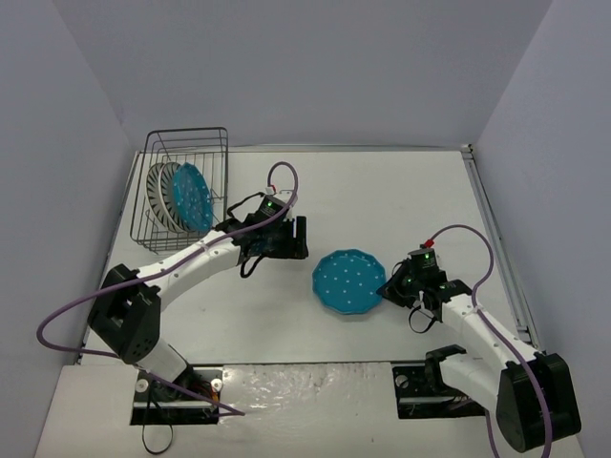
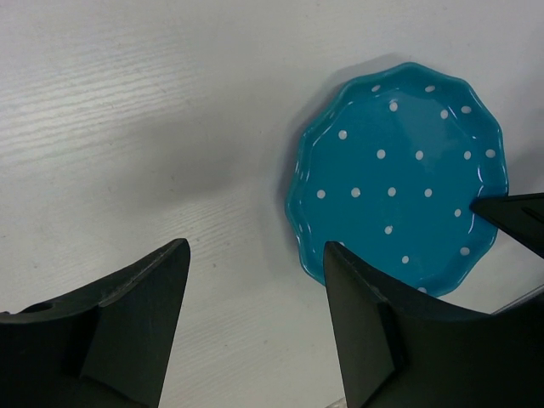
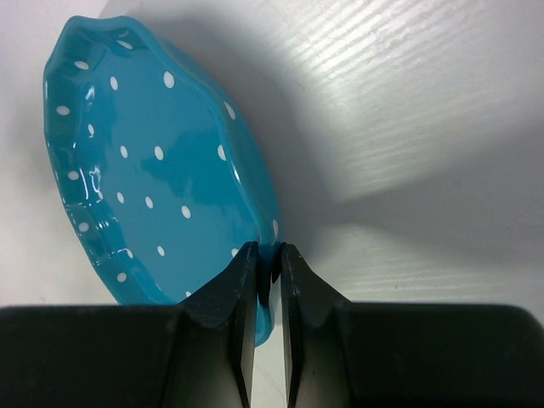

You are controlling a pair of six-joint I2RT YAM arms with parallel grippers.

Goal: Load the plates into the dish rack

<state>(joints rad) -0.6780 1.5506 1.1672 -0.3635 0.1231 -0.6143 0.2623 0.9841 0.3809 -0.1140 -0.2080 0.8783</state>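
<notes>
In the wire dish rack (image 1: 186, 143), striped plates (image 1: 158, 196) sit half-hidden behind a teal plate (image 1: 194, 196). I've the right hand (image 3: 269, 263) pinching the dotted plate (image 3: 144, 170) mid-bench (image 1: 401, 200) by its glossy scalloped rim; left hand (image 2: 255, 255) open, empty.

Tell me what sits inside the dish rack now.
In the dish rack a teal dotted plate stands on edge; beside it, striped white plates show only partly, the rest covered, so their count is unclear.

Open tabletop (image 1: 401, 205) separates the left gripper (image 1: 298, 237) from the teal dotted plate (image 1: 348, 281). The right gripper (image 3: 268, 255) occupies its right rim; three standing plates (image 1: 189, 196) crowd the dish rack (image 1: 187, 143).
</notes>
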